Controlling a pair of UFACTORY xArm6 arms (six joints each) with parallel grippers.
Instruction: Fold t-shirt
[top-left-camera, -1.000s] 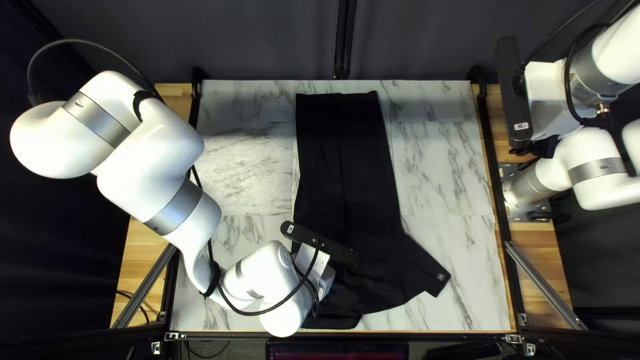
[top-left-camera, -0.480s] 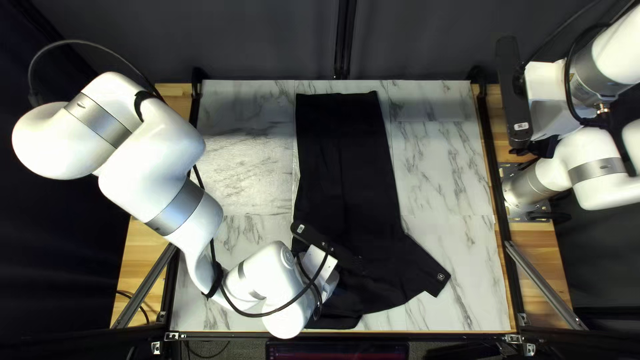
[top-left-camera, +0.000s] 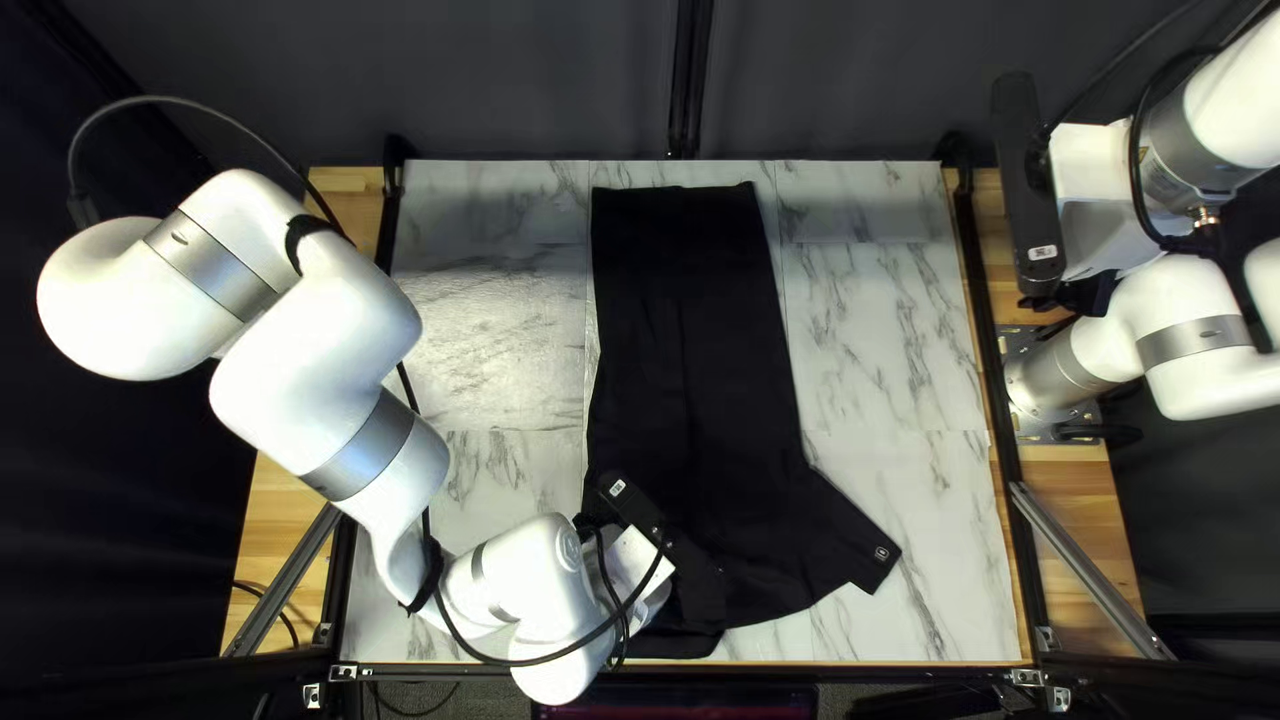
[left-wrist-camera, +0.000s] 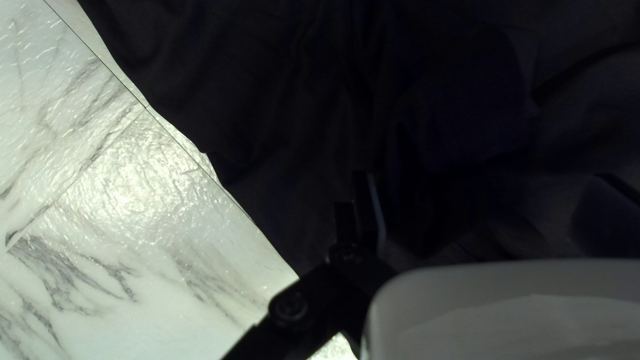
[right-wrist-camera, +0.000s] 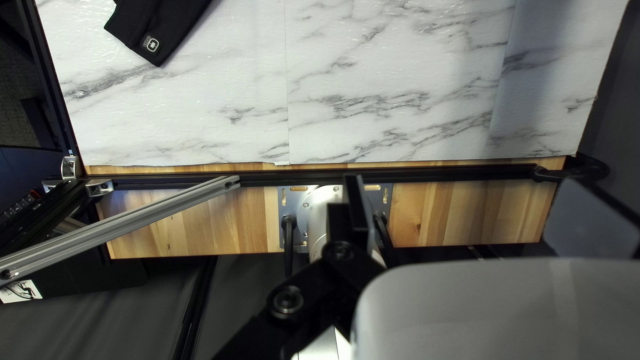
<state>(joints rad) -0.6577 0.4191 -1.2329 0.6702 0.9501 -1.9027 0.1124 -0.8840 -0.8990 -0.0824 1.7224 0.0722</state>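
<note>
I'm using the black t-shirt (top-left-camera: 687, 360) as my landmark. It lies on the marbled table (top-left-camera: 880, 347), stretching from near the table's far edge toward the near one, with its far part a long, fairly smooth panel. At its near end one sleeve (top-left-camera: 847, 534) angles out to the right of the top left view, a small light mark (top-left-camera: 882, 552) by its end.

My left arm (top-left-camera: 334, 340) reaches in from the left of the shirt, and the left gripper (top-left-camera: 651, 603) is over the shirt's near part. The left wrist view gives me its jaws released and spread wide, dark cloth beyond them, and the shirt's side edge running past one finger (left-wrist-camera: 365, 210). I can't tell whether either finger touches the fabric.

My right gripper (top-left-camera: 1096, 291) is well apart from the shirt, out past its right side near the right arm's base (top-left-camera: 1047, 380). Its jaws are released too, holding nothing; from that wrist I catch just the sleeve's end.
</note>
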